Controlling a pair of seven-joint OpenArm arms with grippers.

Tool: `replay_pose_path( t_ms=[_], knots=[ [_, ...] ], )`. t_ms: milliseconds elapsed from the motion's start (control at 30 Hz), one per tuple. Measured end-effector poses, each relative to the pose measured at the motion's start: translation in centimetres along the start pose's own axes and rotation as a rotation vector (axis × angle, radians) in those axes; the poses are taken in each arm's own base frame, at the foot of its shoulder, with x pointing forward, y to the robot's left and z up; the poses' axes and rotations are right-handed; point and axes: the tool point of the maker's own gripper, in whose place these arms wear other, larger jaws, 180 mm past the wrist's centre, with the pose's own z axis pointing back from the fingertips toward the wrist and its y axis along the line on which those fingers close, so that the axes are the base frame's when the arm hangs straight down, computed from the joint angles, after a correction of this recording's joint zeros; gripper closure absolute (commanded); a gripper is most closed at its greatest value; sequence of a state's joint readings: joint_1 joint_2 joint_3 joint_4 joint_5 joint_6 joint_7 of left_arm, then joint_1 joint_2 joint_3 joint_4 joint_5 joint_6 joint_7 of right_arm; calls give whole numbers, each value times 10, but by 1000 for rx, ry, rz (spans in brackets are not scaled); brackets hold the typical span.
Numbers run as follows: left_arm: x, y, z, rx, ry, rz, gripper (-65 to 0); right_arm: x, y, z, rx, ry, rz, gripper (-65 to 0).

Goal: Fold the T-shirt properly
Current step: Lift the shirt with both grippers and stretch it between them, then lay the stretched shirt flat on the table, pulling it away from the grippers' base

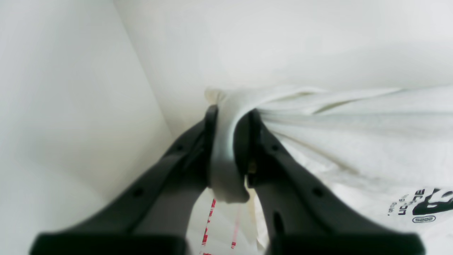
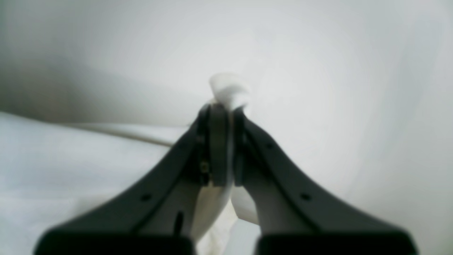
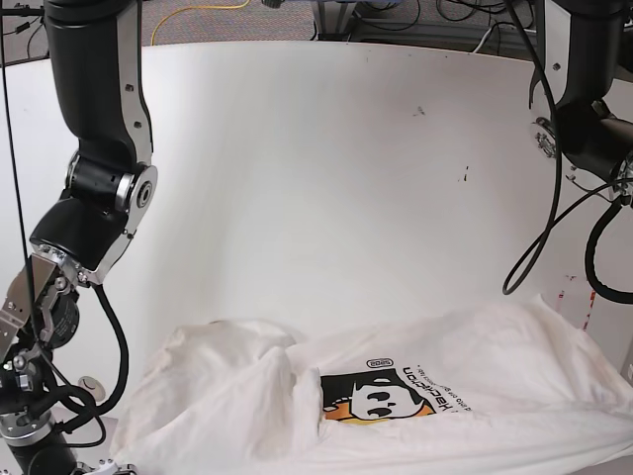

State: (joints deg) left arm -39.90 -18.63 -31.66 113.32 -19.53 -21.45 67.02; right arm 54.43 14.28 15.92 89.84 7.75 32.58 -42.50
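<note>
**Off-white cotton pinched at both ends**

Off-white cotton is hanging between both pincers, above the table (image 3: 326,148): the T-shirt (image 3: 495,366) is spreading across the front of the base view, its rectangular yellow-orange and black print facing up near the middle, with dark lettering beside it. Its side towards the right arm is rumpled into folds, and its other side is flatter.

The left pincer (image 1: 231,113) is closing tight on a gathered wad of the T-shirt (image 1: 354,141), with cloth squeezed between its dark fingers (image 1: 208,141) and fanning out in taut creases towards the lettering. Thin red markings are showing on a surface below the fingers.

The right pincer (image 2: 223,109) is clamping a small tuft of the T-shirt (image 2: 70,170), which is poking up past its tips, while more fabric is hanging beneath it. This view is blurred, so finer detail cannot be told.
</note>
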Motion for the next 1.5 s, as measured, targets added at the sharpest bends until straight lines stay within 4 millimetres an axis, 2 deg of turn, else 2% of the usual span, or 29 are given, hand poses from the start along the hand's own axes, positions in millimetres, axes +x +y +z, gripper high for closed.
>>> replay_pose_path(
  t_ms=[100, 267, 333, 500, 700, 867, 1167, 1333, 1500],
  knots=[
    [-4, -1, 0, -1, 20, -1, 0, -4, -1, 3, -5, 21, 9, 0],
    [-16, -4, 0, -13, 44, -7, 0, -26, 3, 12, -5, 77, 21, 0],
    [-32, -5, 2, -17, 84, -13, 0, -42, 9, 19, 1, 115, 31, 0],
    [-90, -9, 12, -29, 239, -31, 0, -89, 29, 43, 25, 232, 54, 0],
    [-138, 6, 34, -8, 352, -50, 0, -128, 57, 83, 52, 303, 63, 0],
    [-179, 17, 59, -14, 462, -112, 0, -169, 74, 118, 41, 386, -10, 0],
    [-247, 32, 116, -31, 676, -186, 0, -248, 109, 185, 86, 610, -77, 0],
    [-278, 44, 155, -42, 803, -236, 0, -278, 133, 223, 119, 709, -126, 0],
    [-308, 49, 197, -65, 929, -265, 0, -299, 146, 255, 147, 788, -146, 0]
  ],
)
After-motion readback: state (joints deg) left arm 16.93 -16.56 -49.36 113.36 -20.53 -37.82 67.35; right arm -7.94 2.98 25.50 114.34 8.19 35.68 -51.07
